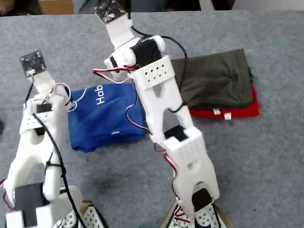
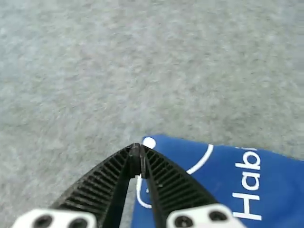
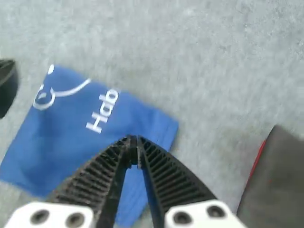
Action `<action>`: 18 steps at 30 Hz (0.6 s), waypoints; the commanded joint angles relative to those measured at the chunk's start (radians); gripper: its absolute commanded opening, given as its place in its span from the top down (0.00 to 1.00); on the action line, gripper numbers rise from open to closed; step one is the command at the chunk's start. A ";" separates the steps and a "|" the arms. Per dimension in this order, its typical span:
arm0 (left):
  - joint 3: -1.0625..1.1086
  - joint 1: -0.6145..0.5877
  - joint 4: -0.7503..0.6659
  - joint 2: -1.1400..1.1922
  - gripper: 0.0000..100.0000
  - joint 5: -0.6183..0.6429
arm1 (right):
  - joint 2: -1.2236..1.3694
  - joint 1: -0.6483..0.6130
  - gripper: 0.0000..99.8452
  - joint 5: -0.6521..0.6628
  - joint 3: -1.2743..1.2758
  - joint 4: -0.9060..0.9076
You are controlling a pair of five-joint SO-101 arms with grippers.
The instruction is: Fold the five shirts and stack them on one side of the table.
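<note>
- Here, the left tool [image 2: 141, 159] is clenched, its jaws meeting at the tips with nothing seen between them. It hangs over one corner of the blue shirt [image 2: 228, 190], right at the cloth's edge.
- The right tool [image 3: 133, 147] is likewise clenched and carries nothing. It hovers above the blue shirt's far edge, on the side nearer the stack.
- The blue shirt [image 1: 104, 118] lies folded into a tidy rectangle on the grey desk [image 1: 266, 156], between the two arms.
- Well apart from it, an olive shirt [image 1: 216, 78] rests folded on top of a red shirt [image 1: 242, 110], whose edge peeks out beneath.
- The fold on the blue shirt looks finished, so the step in hand is probably moving it to the stack.
- That calls for both tools to release, drop onto opposite edges, and pinch through all layers so the fold holds. They would then lift together and set the shirt squarely on the olive one.
</note>
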 commanded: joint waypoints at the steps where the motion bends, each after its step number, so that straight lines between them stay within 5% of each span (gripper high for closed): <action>1: -0.053 0.012 -0.077 0.094 0.97 0.006 | -0.197 -0.034 0.99 0.008 0.303 0.009; 9: -0.143 -0.033 -0.143 0.281 0.97 -0.002 | -0.282 -0.052 0.99 -0.158 1.043 -0.278; 18: -0.148 -0.035 -0.143 0.281 0.97 -0.002 | -0.231 -0.026 0.99 -0.160 1.308 -0.594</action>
